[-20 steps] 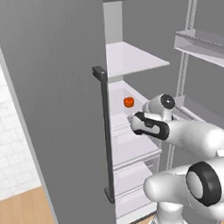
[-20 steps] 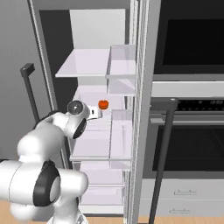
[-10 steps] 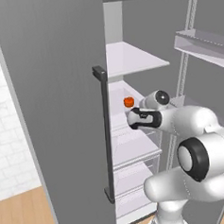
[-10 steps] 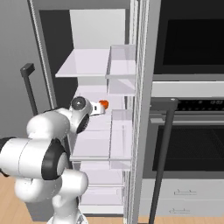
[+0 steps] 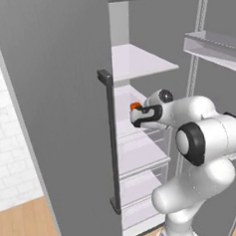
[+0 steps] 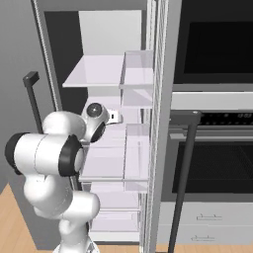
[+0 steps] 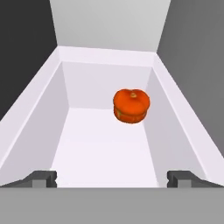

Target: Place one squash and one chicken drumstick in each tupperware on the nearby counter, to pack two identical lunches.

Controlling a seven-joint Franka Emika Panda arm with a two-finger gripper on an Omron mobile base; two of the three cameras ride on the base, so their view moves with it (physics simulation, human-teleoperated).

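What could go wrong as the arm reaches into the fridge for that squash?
The squash sits right against the side wall of the white fridge bin, so one finger of the open gripper may hit that wall and not straddle it. Being round and glossy, it might also roll off or slip when pinched.

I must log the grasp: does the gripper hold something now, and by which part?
Nothing is held. The gripper is open, and the squash lies ahead of it, untouched.
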